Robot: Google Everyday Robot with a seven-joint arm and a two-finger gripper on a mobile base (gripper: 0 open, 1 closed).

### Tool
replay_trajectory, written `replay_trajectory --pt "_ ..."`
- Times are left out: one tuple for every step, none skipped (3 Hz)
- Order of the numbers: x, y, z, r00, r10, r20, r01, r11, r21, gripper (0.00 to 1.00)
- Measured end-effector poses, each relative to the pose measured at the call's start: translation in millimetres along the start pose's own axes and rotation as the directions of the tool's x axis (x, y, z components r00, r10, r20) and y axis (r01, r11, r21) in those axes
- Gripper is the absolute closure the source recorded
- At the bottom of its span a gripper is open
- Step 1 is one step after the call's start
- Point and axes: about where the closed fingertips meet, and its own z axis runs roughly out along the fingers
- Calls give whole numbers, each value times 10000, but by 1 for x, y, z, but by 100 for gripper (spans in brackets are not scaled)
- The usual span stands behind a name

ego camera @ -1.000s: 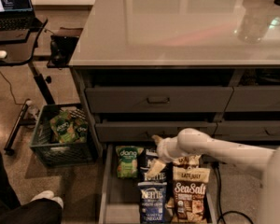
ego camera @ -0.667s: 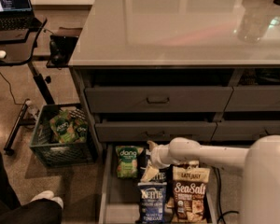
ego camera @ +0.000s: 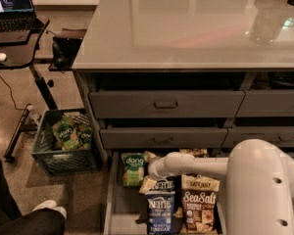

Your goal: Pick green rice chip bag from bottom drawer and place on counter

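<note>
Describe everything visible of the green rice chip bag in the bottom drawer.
The green rice chip bag is a small light-green packet with white "dang" lettering above a pale picture panel. It lies face up in the back left corner of the open bottom drawer. The hand sits just beside its right edge; contact cannot be told.

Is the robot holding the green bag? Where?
No: the gripper sits in the bottom drawer beside the green rice chip bag, fully open.
</note>
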Motion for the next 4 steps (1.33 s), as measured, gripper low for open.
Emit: replay_trajectory --pt "1 -4 30 9978 -176 636 182 9998 -95 0" --pt "3 -20 57 9949 -121 997 170 9987 -480 0" --pt "3 -19 57 9949 -117 999 167 9987 -484 0" --pt "7 -17 71 9939 181 1086 -121 9984 -553 0"
